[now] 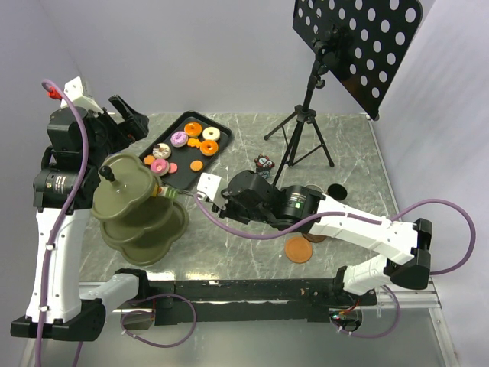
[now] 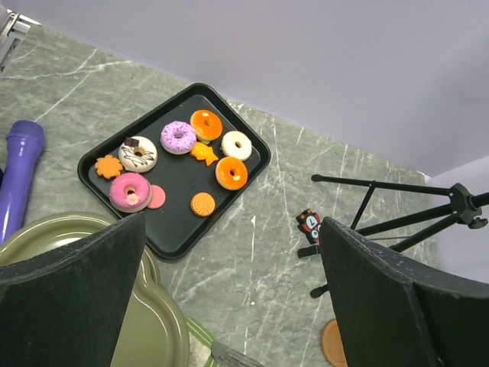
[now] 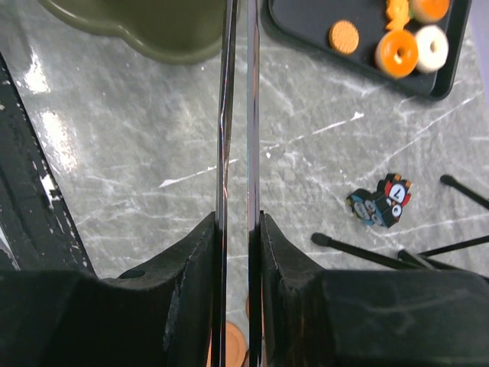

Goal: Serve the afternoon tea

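Observation:
Several toy donuts and pastries lie on the black tray (image 2: 183,222), among them a pink donut (image 2: 130,191), a purple one (image 2: 178,138) and a white one (image 2: 236,144). The tray (image 1: 174,157) also shows in the top view. My right gripper (image 3: 237,218) is shut on the thin metal tongs (image 3: 223,115). The tongs (image 1: 187,196) reach left to the olive tiered stand (image 1: 137,206). A green-striped piece (image 2: 195,332) lies at their tips; I cannot tell whether it is gripped. My left gripper (image 2: 233,229) is open and empty, high above the stand and tray. A brown-orange saucer (image 1: 299,249) lies near the right arm.
A dark cup (image 1: 336,191) sits behind the right arm. A black music-stand tripod (image 1: 302,138) stands at the back right. A small penguin toy (image 3: 380,202) lies by its legs. A purple cylinder (image 2: 19,176) lies left of the tray.

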`<state>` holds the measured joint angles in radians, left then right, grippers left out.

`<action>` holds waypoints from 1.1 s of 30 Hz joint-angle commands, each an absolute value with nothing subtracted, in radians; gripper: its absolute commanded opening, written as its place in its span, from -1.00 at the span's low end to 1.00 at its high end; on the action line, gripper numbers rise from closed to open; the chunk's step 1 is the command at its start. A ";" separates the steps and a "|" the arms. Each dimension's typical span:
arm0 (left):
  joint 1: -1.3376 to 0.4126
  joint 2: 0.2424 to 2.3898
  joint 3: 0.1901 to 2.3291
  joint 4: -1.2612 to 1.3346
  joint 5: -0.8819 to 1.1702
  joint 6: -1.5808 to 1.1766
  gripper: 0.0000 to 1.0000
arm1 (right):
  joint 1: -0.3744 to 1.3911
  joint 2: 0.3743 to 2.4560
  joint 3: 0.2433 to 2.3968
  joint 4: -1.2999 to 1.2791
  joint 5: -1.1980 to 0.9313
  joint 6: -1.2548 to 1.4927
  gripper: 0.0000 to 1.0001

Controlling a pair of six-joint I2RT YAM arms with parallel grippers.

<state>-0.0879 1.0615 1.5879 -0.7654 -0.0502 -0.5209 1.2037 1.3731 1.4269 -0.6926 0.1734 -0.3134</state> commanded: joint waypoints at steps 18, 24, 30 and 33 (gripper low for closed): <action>-0.083 1.032 1.638 -0.758 -0.063 -0.522 0.99 | 1.220 1.408 1.453 -0.525 0.120 -0.373 -1.00; -0.083 1.025 1.631 -0.761 -0.060 -0.523 0.99 | 1.220 1.437 1.445 -0.492 0.110 -0.374 -1.00; -0.083 1.022 1.628 -0.765 -0.052 -0.523 0.99 | 1.220 1.468 1.447 -0.482 0.104 -0.373 -1.00; -0.083 1.023 1.625 -0.765 -0.049 -0.522 0.99 | 1.220 1.485 1.460 -0.488 0.100 -0.373 -0.98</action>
